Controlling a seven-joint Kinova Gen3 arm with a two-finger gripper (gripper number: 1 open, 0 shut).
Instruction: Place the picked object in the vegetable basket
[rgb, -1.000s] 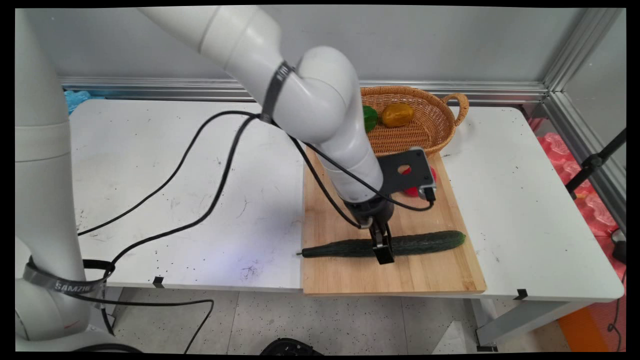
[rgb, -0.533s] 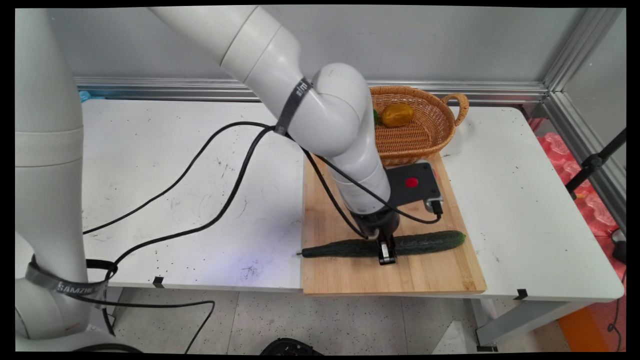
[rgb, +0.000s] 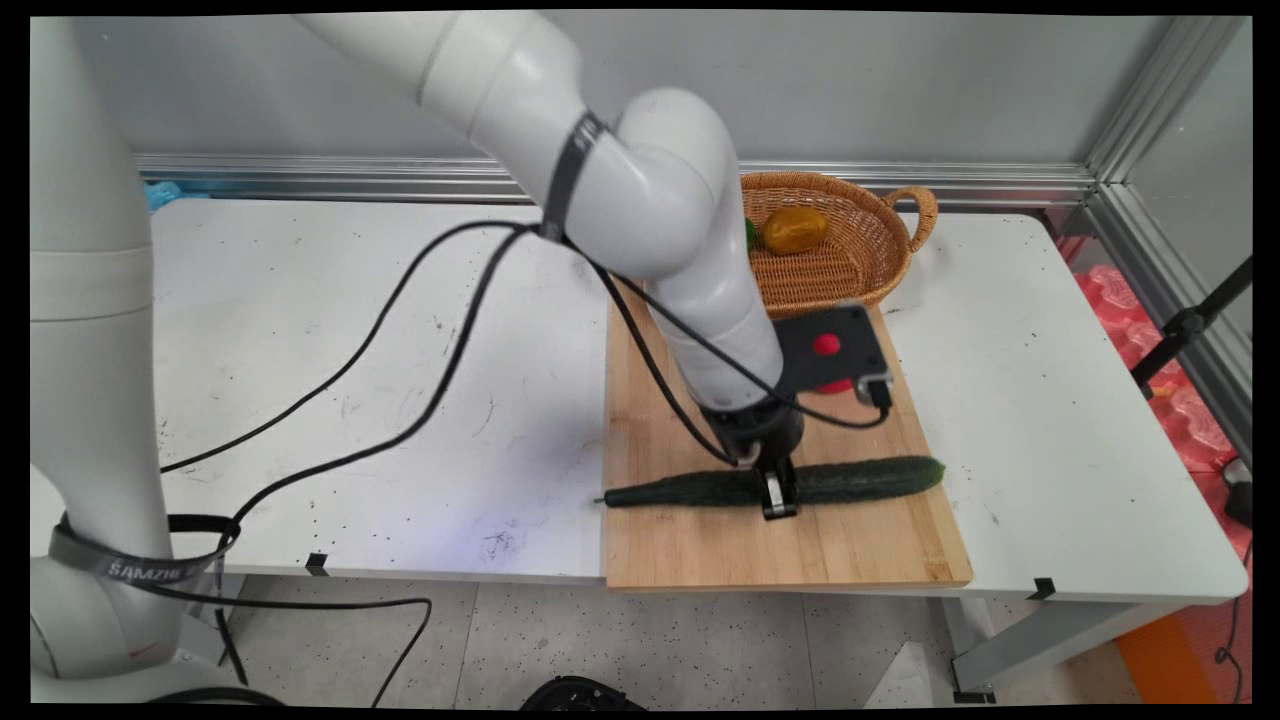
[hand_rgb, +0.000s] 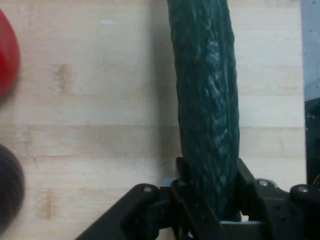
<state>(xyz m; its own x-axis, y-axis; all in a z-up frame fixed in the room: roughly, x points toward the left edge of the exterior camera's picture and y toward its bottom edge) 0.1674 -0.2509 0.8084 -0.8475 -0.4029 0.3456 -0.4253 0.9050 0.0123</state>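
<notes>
In the main view the gripper (rgb: 778, 497) stands down over the middle of a long dark green cucumber (rgb: 860, 480), which lies lengthwise across a wooden cutting board (rgb: 700, 550) at the near right of the white table (rgb: 300, 330). Its fingers sit on either side of the cucumber, closed against it. The cucumber's stem end pokes just past the board's left edge, and whether its right end is tipped slightly up off the wood is hard to tell from this angle. Behind the board sits a wicker basket (rgb: 860, 265) with a yellow fruit (rgb: 795, 229) in it and a sliver of something green beside the arm. A red thing (rgb: 832, 383) lies on the board, mostly hidden by the black camera mount. In the hand view the gripper (hand_rgb: 212, 192) clasps the cucumber (hand_rgb: 205, 100) snugly, a black finger (hand_rgb: 246, 182) pressing each flank, with the board (hand_rgb: 100, 125) below and the red thing (hand_rgb: 7, 52) at the left edge. The cucumber looks stiff, fairly heavy for its width, and bumpy rather than slick. A hold at mid-length seems best for balance, firm but not crushing.
</notes>
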